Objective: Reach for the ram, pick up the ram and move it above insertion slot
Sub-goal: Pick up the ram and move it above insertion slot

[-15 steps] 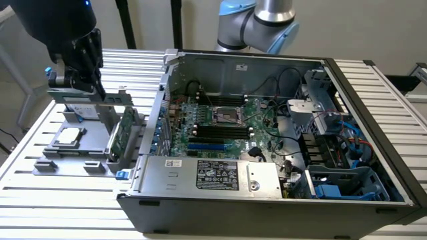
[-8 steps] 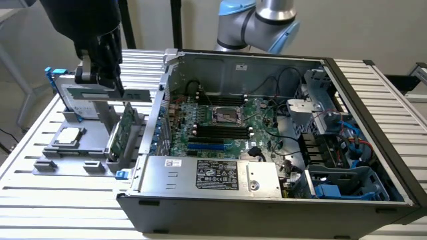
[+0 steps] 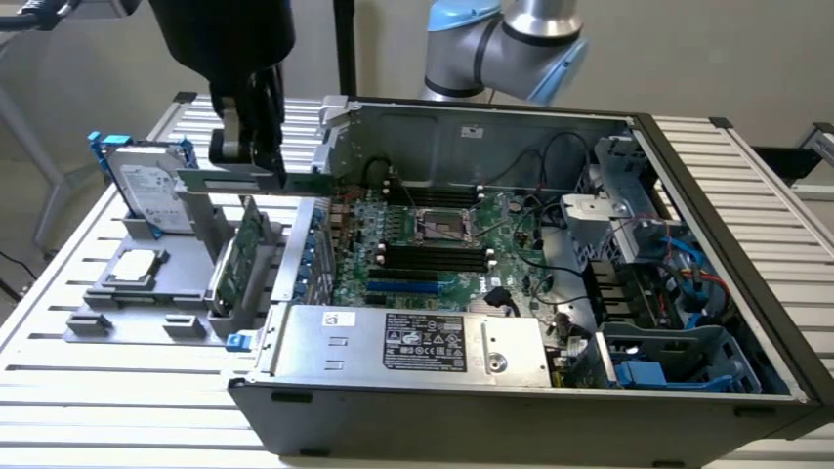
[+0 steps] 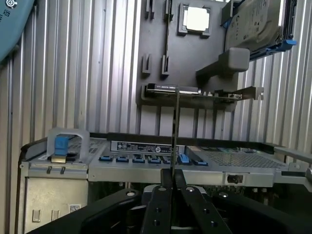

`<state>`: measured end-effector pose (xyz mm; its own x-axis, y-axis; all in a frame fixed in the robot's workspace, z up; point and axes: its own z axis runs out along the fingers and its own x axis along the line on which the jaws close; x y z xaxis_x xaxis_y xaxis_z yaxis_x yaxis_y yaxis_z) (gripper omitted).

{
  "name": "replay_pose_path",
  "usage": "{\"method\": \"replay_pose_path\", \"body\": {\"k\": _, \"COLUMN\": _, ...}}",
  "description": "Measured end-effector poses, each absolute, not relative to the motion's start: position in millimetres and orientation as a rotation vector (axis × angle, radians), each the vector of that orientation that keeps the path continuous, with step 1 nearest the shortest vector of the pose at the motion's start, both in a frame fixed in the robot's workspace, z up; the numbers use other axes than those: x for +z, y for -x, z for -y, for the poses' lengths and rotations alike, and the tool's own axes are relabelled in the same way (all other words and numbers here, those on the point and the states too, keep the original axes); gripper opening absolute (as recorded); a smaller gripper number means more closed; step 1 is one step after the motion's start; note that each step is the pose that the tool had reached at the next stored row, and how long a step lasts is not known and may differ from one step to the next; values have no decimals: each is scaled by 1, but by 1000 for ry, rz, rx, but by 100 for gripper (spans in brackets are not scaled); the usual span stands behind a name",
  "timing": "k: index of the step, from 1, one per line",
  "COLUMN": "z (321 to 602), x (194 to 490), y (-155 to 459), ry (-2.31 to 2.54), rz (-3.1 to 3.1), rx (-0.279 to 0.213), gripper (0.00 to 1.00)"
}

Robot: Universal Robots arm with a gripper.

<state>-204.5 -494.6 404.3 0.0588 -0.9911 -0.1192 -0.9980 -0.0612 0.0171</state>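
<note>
Robotics lab, open computer case (image 3: 521, 293), slatted table (image 3: 117, 391)

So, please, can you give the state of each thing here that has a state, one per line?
Black claw: shut on the ram, raised off the grey holder.
Long thin green ram stick: held level, in the air beside the case.
Grey computer case: side open, motherboard exposed.
Silver hard drive: standing upright in the holder.
Broad green expansion card: standing on edge in the holder.
Square silver processor: lying flat on the holder.

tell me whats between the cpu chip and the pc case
The green expansion card, standing on edge in the grey holder, as the exterior view shows.
</note>
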Motion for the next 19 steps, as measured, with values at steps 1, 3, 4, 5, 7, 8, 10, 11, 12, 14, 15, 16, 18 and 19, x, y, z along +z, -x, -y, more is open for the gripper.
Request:
{"method": "replay_pose_path", "body": {"k": 1, "z": 494, "x": 404, "y": 200, "ry": 2233, "rz": -2103, "rx": 153, "gripper": 13}}
{"method": "replay_pose_path", "body": {"k": 3, "z": 494, "x": 404, "y": 191, "ry": 2232, "rz": -2101, "rx": 155, "gripper": 13}}
{"method": "replay_pose_path", "body": {"k": 4, "z": 494, "x": 404, "y": 186, "ry": 2232, "rz": -2101, "rx": 156, "gripper": 13}}
{"method": "replay_pose_path", "body": {"k": 5, "z": 493, "x": 404, "y": 182, "ry": 2231, "rz": -2100, "rx": 157, "gripper": 13}}
{"method": "replay_pose_path", "body": {"k": 7, "z": 493, "x": 404, "y": 173, "ry": 2231, "rz": -2100, "rx": 158, "gripper": 13}}
{"method": "replay_pose_path", "body": {"k": 8, "z": 492, "x": 404, "y": 168, "ry": 2231, "rz": -2100, "rx": 158, "gripper": 13}}
{"method": "replay_pose_path", "body": {"k": 10, "z": 492, "x": 404, "y": 159, "ry": 2230, "rz": -2100, "rx": 159, "gripper": 13}}
{"method": "replay_pose_path", "body": {"k": 11, "z": 491, "x": 404, "y": 154, "ry": 2230, "rz": -2099, "rx": 159, "gripper": 13}}
{"method": "replay_pose_path", "body": {"k": 12, "z": 491, "x": 404, "y": 150, "ry": 2230, "rz": -2099, "rx": 159, "gripper": 13}}
{"method": "replay_pose_path", "body": {"k": 14, "z": 490, "x": 404, "y": 141, "ry": 2230, "rz": -2099, "rx": 159, "gripper": 13}}
{"method": "replay_pose_path", "body": {"k": 15, "z": 489, "x": 404, "y": 136, "ry": 2230, "rz": -2099, "rx": 159, "gripper": 13}}
{"method": "replay_pose_path", "body": {"k": 16, "z": 488, "x": 404, "y": 132, "ry": 2230, "rz": -2099, "rx": 159, "gripper": 13}}
{"method": "replay_pose_path", "body": {"k": 18, "z": 486, "x": 403, "y": 123, "ry": 2230, "rz": -2099, "rx": 159, "gripper": 13}}
{"method": "replay_pose_path", "body": {"k": 19, "z": 484, "x": 403, "y": 118, "ry": 2230, "rz": -2099, "rx": 159, "gripper": 13}}
